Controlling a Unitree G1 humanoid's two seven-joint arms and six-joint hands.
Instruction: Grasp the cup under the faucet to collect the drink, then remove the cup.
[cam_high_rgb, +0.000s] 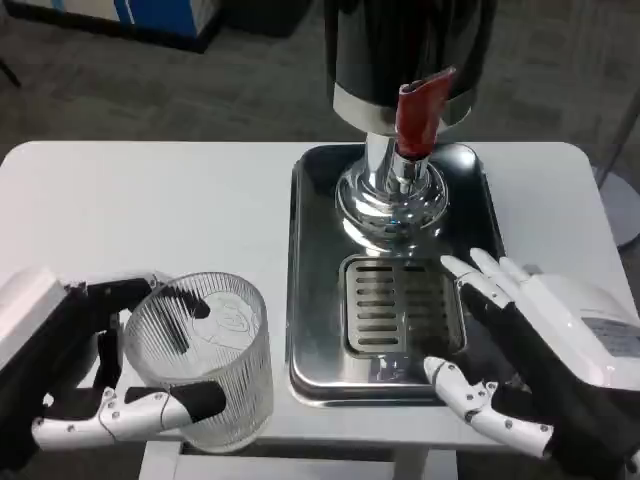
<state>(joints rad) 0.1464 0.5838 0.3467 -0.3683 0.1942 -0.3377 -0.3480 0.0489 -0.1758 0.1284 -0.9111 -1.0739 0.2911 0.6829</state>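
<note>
While the left hand (95, 385) wraps the cup (205, 355), fingers curl round both sides of it: black-tipped ones against the far wall, a white and black one across the near wall. Cup is clear ribbed plastic, upright, held in the air above the white table's front edge, left of the tray (310, 300) & apart from it. Inside the cup: no liquid visible; only the patterned bottom and the fingers seen through the wall.

Tray is shiny metal, rectangular w/ raised rim, sitting at table centre-right. It holds the dispenser base (392, 195), a round chrome foot, at its far half, and a slotted drain grate (400, 305) at its near half. Grate slots look dry, though glare makes that hard to judge. Above the base rises the dark dispenser body (400, 50) w/ a chrome band; a red faucet lever (420, 110) hangs at its front, over the base, well away from the cup.

Right hand (510, 350) holds nothing: fingers spread apart, palm facing left, thumb above the tray's front-right corner, the other fingertips over the tray's right side just beside the grate. It doesn't touch the tray.
</note>
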